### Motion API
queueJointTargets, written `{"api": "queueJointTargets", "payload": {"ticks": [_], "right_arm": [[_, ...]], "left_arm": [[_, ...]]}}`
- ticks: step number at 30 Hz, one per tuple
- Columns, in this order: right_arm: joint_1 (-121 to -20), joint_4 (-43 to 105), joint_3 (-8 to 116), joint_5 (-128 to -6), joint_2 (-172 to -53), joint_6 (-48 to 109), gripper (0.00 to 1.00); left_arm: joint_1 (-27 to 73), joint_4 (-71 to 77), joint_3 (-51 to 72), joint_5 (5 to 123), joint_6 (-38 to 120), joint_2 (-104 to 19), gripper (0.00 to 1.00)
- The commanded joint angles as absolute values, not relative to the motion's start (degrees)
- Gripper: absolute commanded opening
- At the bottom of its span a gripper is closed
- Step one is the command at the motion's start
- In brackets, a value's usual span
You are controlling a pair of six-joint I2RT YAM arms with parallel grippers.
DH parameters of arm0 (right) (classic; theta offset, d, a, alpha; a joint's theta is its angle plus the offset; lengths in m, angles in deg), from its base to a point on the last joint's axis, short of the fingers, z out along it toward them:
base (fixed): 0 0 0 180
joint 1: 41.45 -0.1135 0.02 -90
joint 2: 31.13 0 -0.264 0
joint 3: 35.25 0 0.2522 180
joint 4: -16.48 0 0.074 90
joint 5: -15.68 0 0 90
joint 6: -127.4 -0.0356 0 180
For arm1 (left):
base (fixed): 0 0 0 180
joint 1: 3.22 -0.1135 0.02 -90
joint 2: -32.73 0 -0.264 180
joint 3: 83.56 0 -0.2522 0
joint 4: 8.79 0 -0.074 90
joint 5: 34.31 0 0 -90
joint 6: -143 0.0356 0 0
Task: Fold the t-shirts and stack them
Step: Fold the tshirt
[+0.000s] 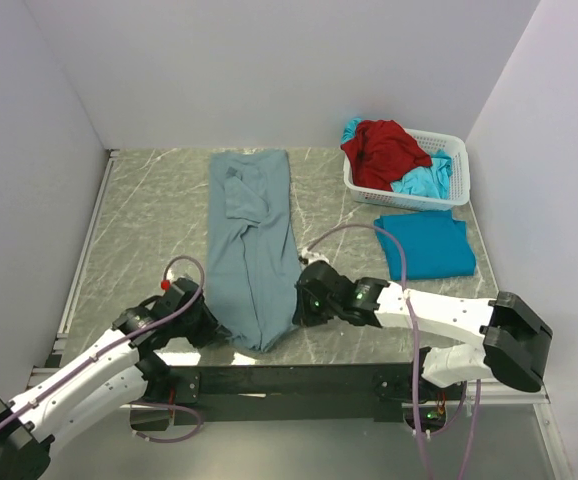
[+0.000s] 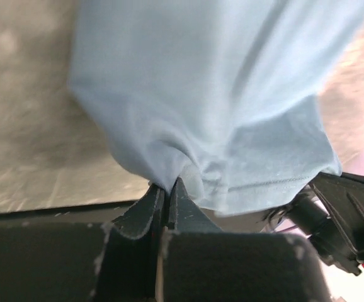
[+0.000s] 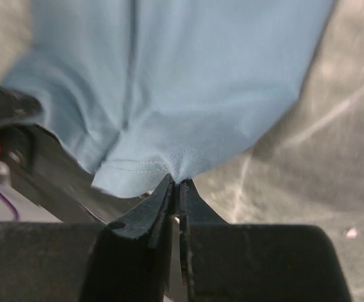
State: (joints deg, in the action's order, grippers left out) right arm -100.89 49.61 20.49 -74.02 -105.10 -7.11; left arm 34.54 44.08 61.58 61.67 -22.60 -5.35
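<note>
Left gripper point(image 2: 167, 189) and right gripper point(image 3: 176, 185) clamp near hem corners of the grey-blue t-shirt point(image 1: 254, 250) so you can fold it.

The long shirt point(image 1: 252, 240) lies along the middle of the table point(image 1: 149, 230); to its right is a folded shirt point(image 1: 426, 245), with the basket point(image 1: 451, 190) (more shirts point(image 1: 381, 150) inside) behind.

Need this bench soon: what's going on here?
Two arms are folding laundry. The left pincer and right pincer are each shut on a near corner of the grey-blue t-shirt stretched lengthwise on the table. A folded turquoise t-shirt lies right of it; a red t-shirt and another turquoise one sit in the white basket.
</note>
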Motion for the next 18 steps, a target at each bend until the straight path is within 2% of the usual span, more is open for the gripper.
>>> {"api": "queueJointTargets", "payload": {"ticks": [1,8,13,18], "right_arm": [[-98.7,51.4,25.5,-78.8,-105.9,-3.2,0.00],[-94.9,51.6,31.9,-79.1,-109.4,0.3,0.00],[-92.1,52.8,36.9,-79.8,-113.2,2.1,0.00],[-89.0,53.2,40.2,-80.1,-116.6,4.2,0.00]], "left_arm": [[34.7,41.4,56.0,55.9,-19.2,-5.9,0.00],[33.2,35.7,50.2,47.6,-14.5,-13.0,0.00],[27.4,31.3,43.4,48.6,-4.1,-22.7,0.00],[21.8,21.3,41.5,52.3,1.8,-26.3,0.00]]}}
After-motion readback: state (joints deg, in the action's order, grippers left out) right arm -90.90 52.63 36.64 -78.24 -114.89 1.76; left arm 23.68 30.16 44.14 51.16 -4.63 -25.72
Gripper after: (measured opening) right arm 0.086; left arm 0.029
